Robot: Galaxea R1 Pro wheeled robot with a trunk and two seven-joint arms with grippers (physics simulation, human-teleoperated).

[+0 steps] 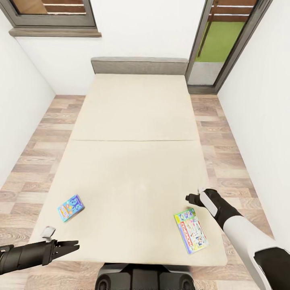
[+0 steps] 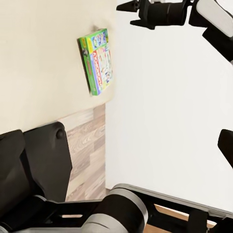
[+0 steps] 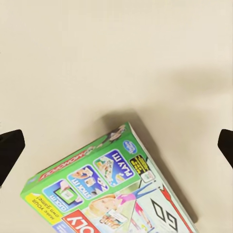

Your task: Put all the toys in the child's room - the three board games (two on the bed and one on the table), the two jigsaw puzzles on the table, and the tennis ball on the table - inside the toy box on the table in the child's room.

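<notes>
We reach over the bed [image 1: 137,161]: right jaws [image 1: 193,197] spread wide, empty, above the green board game [image 1: 191,230] at lower right; left jaws [image 1: 74,245] spread wide, empty, below the blue board game [image 1: 71,207] at lower left.

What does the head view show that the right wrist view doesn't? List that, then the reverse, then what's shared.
Head view: the blue board game, the left tool, the wood floor and a window. Right wrist view: the small picture panels printed on the green board game. Both: that green game lying flat on the bed, with the right tool above it, fingers apart.
</notes>
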